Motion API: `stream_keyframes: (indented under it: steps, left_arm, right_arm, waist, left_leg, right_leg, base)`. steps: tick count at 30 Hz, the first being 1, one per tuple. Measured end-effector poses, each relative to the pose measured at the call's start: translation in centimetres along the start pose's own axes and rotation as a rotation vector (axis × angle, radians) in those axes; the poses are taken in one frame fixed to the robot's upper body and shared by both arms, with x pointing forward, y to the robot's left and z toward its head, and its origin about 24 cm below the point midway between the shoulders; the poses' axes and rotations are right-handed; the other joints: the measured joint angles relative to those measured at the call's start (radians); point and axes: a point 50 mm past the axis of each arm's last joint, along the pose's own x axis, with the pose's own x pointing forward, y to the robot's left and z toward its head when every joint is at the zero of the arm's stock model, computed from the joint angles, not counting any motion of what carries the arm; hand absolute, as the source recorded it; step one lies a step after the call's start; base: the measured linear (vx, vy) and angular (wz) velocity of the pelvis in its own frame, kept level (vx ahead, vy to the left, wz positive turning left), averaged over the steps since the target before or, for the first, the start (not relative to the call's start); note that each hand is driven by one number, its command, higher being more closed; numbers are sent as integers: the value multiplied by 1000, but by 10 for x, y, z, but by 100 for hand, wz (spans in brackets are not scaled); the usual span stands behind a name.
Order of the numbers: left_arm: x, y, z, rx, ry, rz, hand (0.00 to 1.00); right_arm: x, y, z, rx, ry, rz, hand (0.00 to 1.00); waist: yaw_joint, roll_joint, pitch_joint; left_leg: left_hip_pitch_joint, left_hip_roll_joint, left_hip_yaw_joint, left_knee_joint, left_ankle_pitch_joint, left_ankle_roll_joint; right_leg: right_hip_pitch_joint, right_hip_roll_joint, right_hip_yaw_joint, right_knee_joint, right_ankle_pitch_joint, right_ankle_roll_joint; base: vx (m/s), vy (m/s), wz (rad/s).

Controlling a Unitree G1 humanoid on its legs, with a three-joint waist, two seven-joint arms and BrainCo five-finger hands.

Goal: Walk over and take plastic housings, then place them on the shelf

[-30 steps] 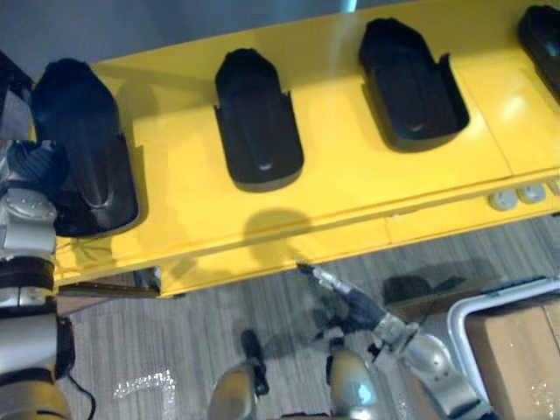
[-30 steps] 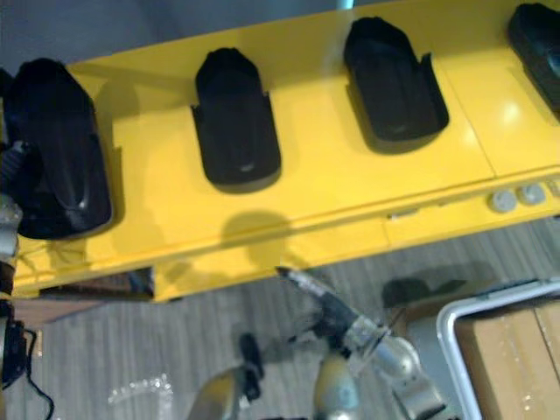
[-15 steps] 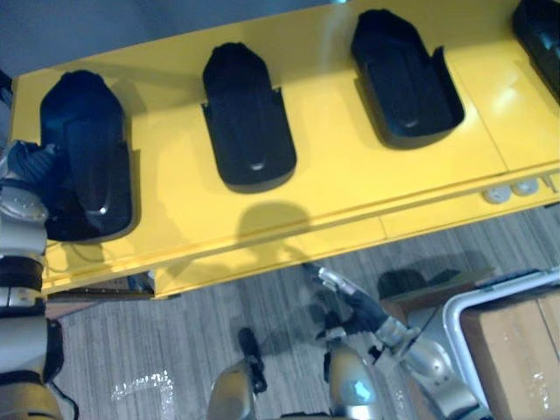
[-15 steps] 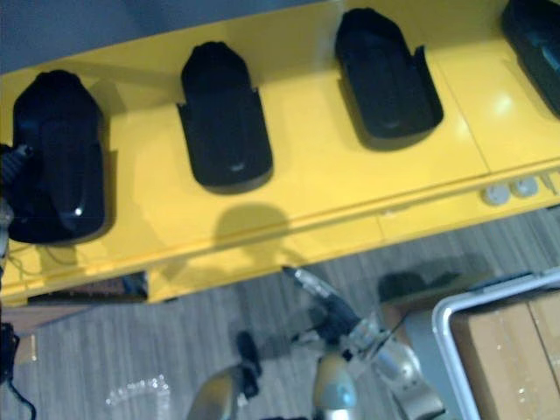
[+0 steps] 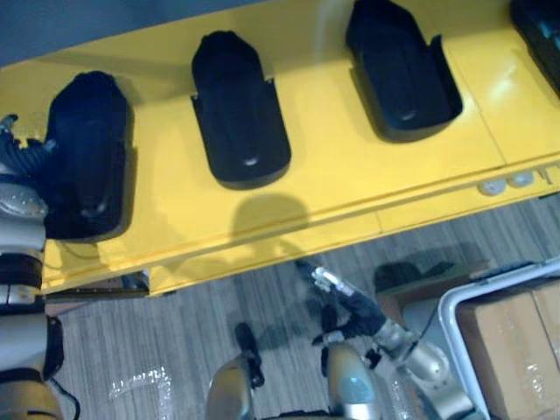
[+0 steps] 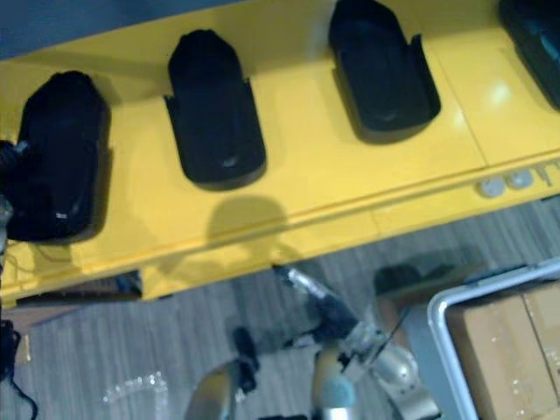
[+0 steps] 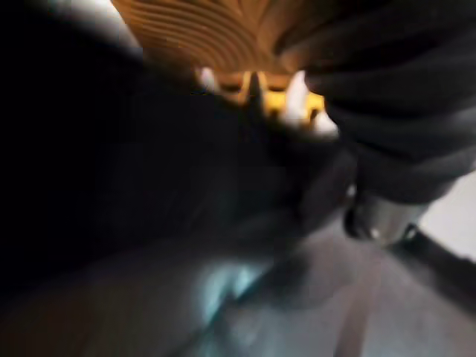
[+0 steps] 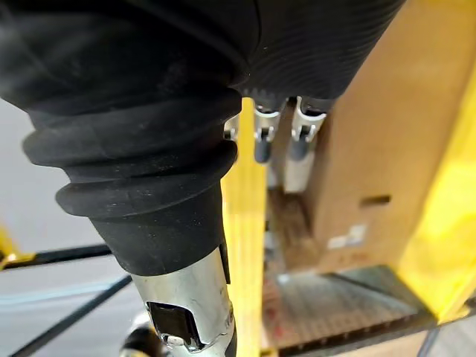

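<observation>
1. Four black plastic housings lie in a row on the yellow shelf (image 5: pixel 341 175): the leftmost housing (image 5: pixel 83 157), a second housing (image 5: pixel 238 109), a third housing (image 5: pixel 398 66) and a fourth housing (image 5: pixel 538 35) cut off at the right edge.
2. The left hand (image 5: pixel 26 156) sits against the leftmost housing's side. Its wrist view is too dark and close to tell whether the fingers grip it.
3. The right hand (image 5: pixel 337 287) hangs low over the floor, fingers straight, holding nothing.
4. Placement looks nearly done for this housing. Letting go is under way: the hand is opening.
5. No writing is legible. A pale label (image 8: pixel 346 238) on a cardboard box (image 8: pixel 372 111) is too small to read.
</observation>
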Motion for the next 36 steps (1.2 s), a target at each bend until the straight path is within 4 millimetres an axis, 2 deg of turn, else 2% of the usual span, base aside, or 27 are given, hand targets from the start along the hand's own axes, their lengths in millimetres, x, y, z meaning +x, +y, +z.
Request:
stream_keyframes:
  steps: [4,7,11,12,13,16,18,20,21,24,27,28,30,33,36]
  left_arm:
    - [0,2,3,-70,-24,75,0]
    - [-1,7,9,-149,-63,140,0]
    - [-4,10,28,-235,-177,204,0]
    - [-6,14,41,-296,-254,235,0]
    - [-7,17,46,-335,-276,247,0]
    - [-15,13,59,-531,-346,251,0]
    - [-37,11,72,-716,-452,230,0]
    - [-55,12,78,-801,-541,202,0]
    - [-75,11,81,-854,-608,174,0]
    - [-106,-2,71,-911,-611,122,0]
    - [-154,-29,48,-966,-516,-12,0]
    - [-157,-32,46,-970,-501,-23,0]
    - [-183,-51,27,-933,-379,-77,0]
    - [-202,-71,9,-840,-249,-139,0]
    - [-212,-78,-2,-781,-182,-152,0]
  right_arm:
    - [3,8,-1,25,-9,15,0]
    - [6,14,0,40,-20,24,0]
    - [7,22,-1,51,-20,27,0]
    - [7,25,-1,52,-31,21,0]
    - [7,26,0,53,-36,16,0]
    - [6,32,0,54,-48,-38,0]
    - [8,32,5,54,-82,-135,0]
    - [10,28,12,53,-122,-203,0]
    - [13,23,23,43,-183,-264,0]
    - [19,13,38,12,-268,-327,0]
    - [28,5,52,-19,-353,-395,0]
    - [28,5,53,-21,-358,-398,0]
    - [35,2,60,-47,-399,-422,0]
    - [42,-1,66,-46,-437,-458,0]
    - [42,-2,65,-35,-429,-486,0]
  waist:
    - [-4,0,0]
    - [4,-1,-1]
    - [5,-5,-5]
    - [6,-7,-23]
    - [6,-8,-30]
    - [7,-9,-107]
    - [5,-9,-163]
    - [5,-7,-207]
    - [5,-1,-236]
    - [15,12,-281]
    - [48,14,-322]
    - [51,13,-322]
    - [85,7,-334]
    - [96,4,-352]
    - [109,17,-373]
  left_leg:
    - [1,-1,-19,1,0,0]
    - [4,-1,-25,0,1,1]
    - [37,-3,-35,-10,1,1]
    - [41,-5,-38,-24,5,-1]
    - [46,-6,-38,-32,8,-2]
    - [75,-14,-34,-84,22,-5]
    - [132,-21,-29,-119,22,-5]
    - [154,-23,-26,-139,22,-5]
    - [181,-23,-27,-153,22,-5]
    - [214,-24,-29,-176,22,-5]
    - [230,-28,-52,-182,22,-5]
    - [231,-28,-54,-182,22,-5]
    - [227,-33,-61,-181,23,-4]
    - [227,-49,-85,-200,39,-1]
    - [227,-49,-86,-204,47,-1]
  right_leg:
    - [13,-1,-20,-1,-1,0]
    - [19,-2,-26,-2,-2,-1]
    - [69,-1,-43,-24,-1,-1]
    - [77,0,-49,-39,0,1]
    - [80,0,-49,-44,0,2]
    - [103,1,-51,-81,5,7]
    - [159,2,-55,-114,7,9]
    - [177,2,-61,-125,7,9]
    - [199,4,-79,-126,7,9]
    - [226,5,-97,-127,7,9]
    - [258,3,-140,-133,7,10]
    - [261,3,-144,-134,7,10]
    - [264,-1,-160,-138,6,10]
    - [278,-9,-192,-143,-8,19]
    - [274,-10,-197,-137,-16,10]
  base:
    - [-8,4,11]
    - [-23,5,8]
    - [0,6,7]
    - [7,-3,8]
    - [30,-2,6]
    - [89,-5,0]
    - [173,6,-2]
    - [131,14,0]
    - [111,12,4]
    - [77,19,6]
    - [1,4,20]
    - [-59,-15,28]
    - [-90,-19,9]
    - [-104,-38,22]
    - [-98,-14,4]
